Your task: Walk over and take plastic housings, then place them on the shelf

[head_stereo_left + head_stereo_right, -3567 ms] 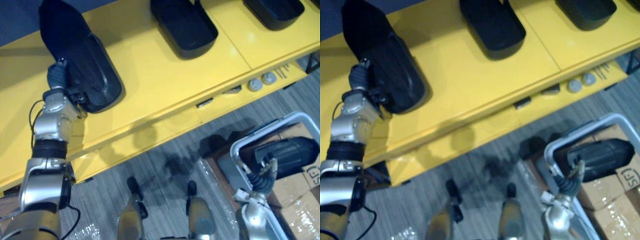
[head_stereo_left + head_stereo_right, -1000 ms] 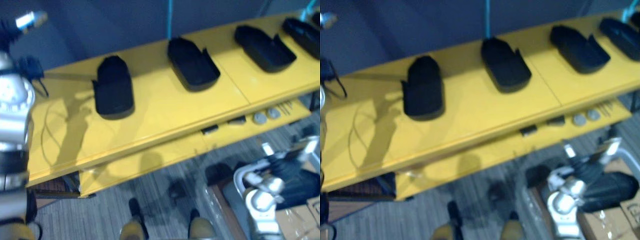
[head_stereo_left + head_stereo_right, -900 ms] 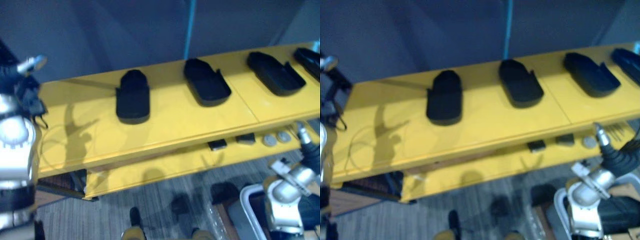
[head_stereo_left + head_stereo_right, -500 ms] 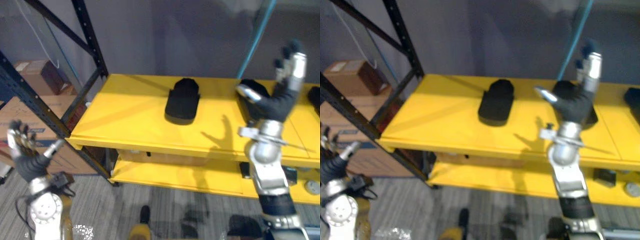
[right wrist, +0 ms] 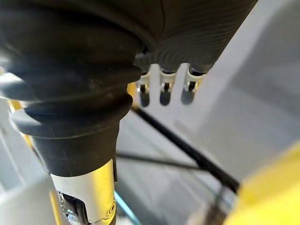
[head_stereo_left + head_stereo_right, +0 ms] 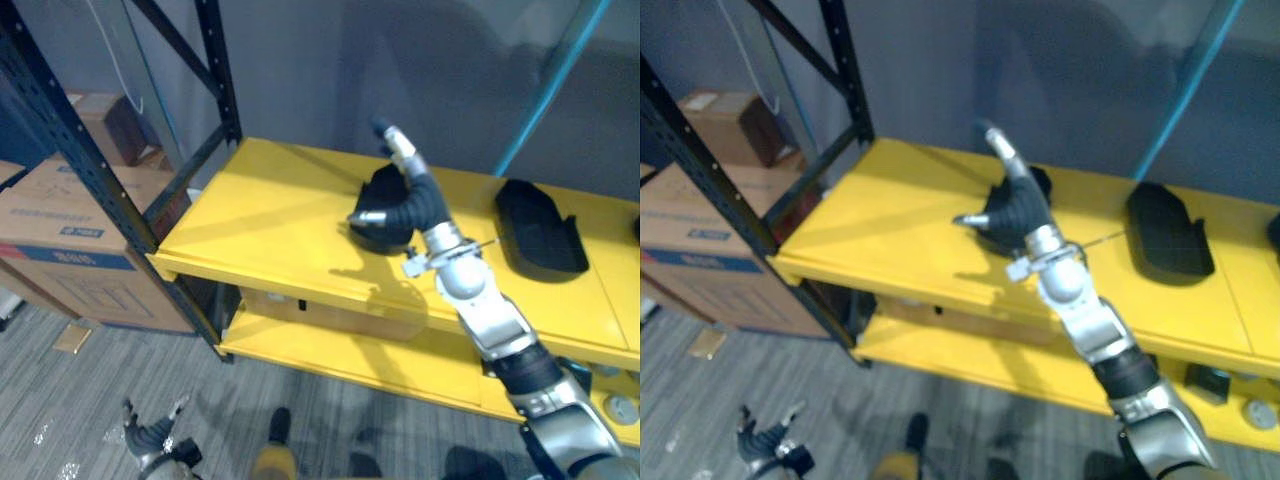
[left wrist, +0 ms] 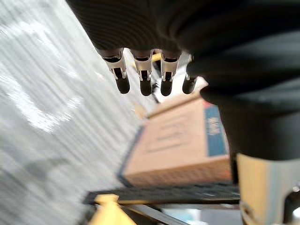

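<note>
Housings of black plastic are seen lying on the top board of the yellow shelf (image 6: 270,210). The first housing (image 6: 380,238) is set near the middle, and the second housing (image 6: 540,228) is placed well apart from it, toward the robot's right. Neither is gripped.

The right hand (image 6: 405,205) is raised in front of the first housing, which is partly covered by it. Its fingers (image 6: 398,150) are stretched out straight and its thumb (image 6: 362,215) is stuck out sideways, with nothing pinched. Whether the housing is touched cannot be told.

The left hand (image 6: 150,435) is hung low over the grey floor (image 6: 90,400), with its fingers spread and nothing held. A cardboard box (image 7: 183,140) is shown past them in the left wrist view. More cardboard boxes (image 6: 60,230) are stacked beside the black rack upright (image 6: 70,140), left of the shelf. A teal pole (image 6: 550,90) is seen behind the shelf.
</note>
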Motion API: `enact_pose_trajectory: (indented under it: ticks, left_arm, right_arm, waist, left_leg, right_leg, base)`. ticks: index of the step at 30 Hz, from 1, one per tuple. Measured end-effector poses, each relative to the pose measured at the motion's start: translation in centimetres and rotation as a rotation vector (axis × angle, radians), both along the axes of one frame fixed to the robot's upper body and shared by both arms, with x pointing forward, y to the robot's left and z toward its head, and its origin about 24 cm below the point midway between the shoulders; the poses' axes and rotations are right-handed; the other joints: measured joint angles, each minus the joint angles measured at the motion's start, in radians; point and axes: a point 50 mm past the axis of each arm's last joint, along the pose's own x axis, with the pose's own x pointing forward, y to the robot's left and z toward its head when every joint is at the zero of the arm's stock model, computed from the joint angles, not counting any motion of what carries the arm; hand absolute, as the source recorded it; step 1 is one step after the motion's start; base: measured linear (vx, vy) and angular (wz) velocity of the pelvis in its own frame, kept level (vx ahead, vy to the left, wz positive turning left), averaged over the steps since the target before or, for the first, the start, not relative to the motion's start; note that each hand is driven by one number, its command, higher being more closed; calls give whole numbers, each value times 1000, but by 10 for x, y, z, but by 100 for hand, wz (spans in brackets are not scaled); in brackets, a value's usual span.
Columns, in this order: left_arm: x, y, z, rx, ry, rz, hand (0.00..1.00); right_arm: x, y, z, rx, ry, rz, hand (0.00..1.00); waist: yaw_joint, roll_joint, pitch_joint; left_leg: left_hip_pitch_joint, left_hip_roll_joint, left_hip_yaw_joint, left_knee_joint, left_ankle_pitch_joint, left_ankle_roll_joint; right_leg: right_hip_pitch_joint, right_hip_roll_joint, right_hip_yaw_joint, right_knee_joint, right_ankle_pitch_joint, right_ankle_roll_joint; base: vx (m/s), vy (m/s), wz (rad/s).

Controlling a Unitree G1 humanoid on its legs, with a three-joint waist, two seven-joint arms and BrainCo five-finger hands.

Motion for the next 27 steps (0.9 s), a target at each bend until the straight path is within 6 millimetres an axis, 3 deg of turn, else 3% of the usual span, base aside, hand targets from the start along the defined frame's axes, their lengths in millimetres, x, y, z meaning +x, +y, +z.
enact_pose_trajectory:
  ticks: [8,10,15,18,27]
  left_arm:
    - [-26,8,-17,2,153,-19,0]
    - [-28,11,-19,-29,153,-18,0]
    - [-35,16,-24,-110,142,11,0]
    - [-34,18,-24,-141,123,-5,0]
    - [-17,11,-28,-216,84,-84,0]
  right_arm:
    - [-6,11,-18,-235,39,54,0]
    - [-5,9,-23,-337,-4,-11,0]
    - [-2,0,-21,-408,-69,-112,0]
    - [0,-4,-20,-425,-94,-167,0]
    - [1,-6,5,-358,-347,-309,0]
  waist:
    - [0,-45,36]
    - [-1,-57,52]
    - [4,-84,98]
    - [11,-98,122]
    - [29,-104,195]
  left_leg:
    - [-4,53,36,0,-16,-4]
    - [-25,65,37,0,-15,-5]
    - [-38,70,35,1,-8,-8]
    - [-41,71,29,4,-2,-16]
    - [-58,78,18,5,-2,-16]
  right_leg:
    - [-47,36,58,8,-13,-32]
    - [-76,46,66,22,-18,-40]
    - [-88,51,69,26,-18,-44]
    - [-93,53,70,40,-18,-43]
    - [-120,58,75,74,-40,-56]
  base:
    - [-37,-50,-21]
    - [-27,-25,-10]
    - [17,-14,-1]
    - [43,-29,3]
    - [-5,0,2]
